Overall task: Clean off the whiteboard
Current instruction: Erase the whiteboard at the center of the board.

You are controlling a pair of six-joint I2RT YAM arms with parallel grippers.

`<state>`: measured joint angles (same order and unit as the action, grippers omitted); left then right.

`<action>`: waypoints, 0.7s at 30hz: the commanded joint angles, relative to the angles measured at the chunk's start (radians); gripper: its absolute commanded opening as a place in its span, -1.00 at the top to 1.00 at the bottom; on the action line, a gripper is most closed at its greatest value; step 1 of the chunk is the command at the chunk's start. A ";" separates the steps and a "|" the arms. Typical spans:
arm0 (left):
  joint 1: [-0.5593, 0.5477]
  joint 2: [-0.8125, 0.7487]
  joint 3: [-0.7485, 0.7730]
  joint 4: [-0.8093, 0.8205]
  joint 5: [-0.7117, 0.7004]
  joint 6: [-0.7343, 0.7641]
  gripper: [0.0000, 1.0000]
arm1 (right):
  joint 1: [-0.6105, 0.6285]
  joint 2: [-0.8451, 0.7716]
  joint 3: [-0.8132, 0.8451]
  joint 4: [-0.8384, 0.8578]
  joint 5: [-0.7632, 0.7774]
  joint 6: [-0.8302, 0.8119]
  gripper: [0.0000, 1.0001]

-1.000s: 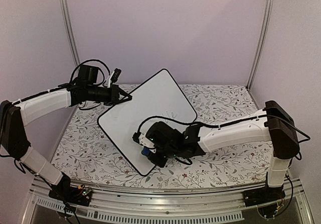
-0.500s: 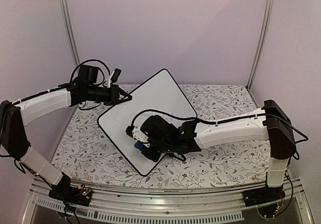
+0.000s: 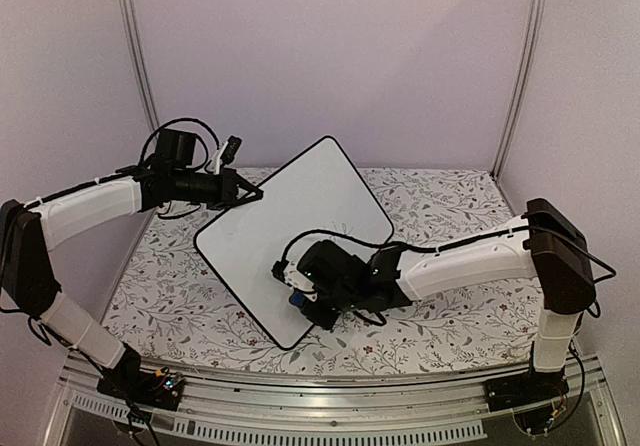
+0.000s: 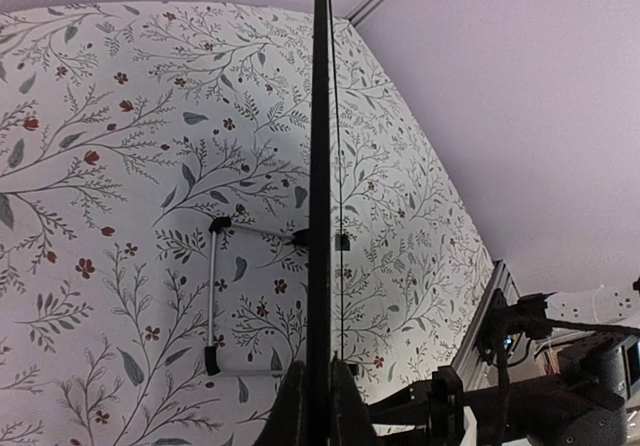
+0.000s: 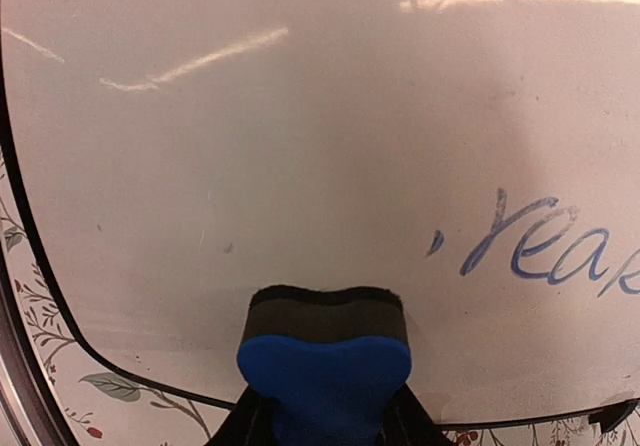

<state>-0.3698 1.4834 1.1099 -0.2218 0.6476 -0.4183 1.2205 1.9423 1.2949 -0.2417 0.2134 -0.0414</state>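
The whiteboard [image 3: 300, 201] stands tilted, one corner up, on the floral table. My left gripper [image 3: 258, 194] is shut on its upper left rim; in the left wrist view the whiteboard [image 4: 320, 116] shows edge-on as a black line running into that gripper [image 4: 320, 406]. My right gripper [image 3: 300, 296] is shut on a blue eraser [image 3: 297, 297] with its dark felt pressed on the board's lower part. In the right wrist view the eraser [image 5: 325, 356] sits near the bottom rim of the whiteboard [image 5: 300, 116], and blue handwriting [image 5: 550, 251] lies to its right.
A floral cloth [image 3: 450, 206] covers the table. A metal wire stand [image 4: 213, 306] lies behind the board. Aluminium posts [image 3: 520, 66] rise at the back corners, and a rail [image 3: 330, 391] runs along the near edge. Purple walls close in on three sides.
My right gripper slid the eraser left across the board's lower part, then back right to about where it began. The left arm and the board have not moved.
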 commanded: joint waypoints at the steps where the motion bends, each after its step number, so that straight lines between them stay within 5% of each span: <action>1: 0.003 -0.001 -0.011 0.018 -0.011 0.035 1.00 | -0.059 -0.022 0.010 -0.013 0.025 0.027 0.39; 21: 0.002 0.004 -0.013 0.016 -0.020 0.039 1.00 | -0.121 0.042 0.138 -0.027 -0.046 -0.018 0.38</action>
<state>-0.3679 1.4834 1.1099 -0.2211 0.6456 -0.4240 1.0855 1.9583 1.4574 -0.2699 0.2070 -0.0566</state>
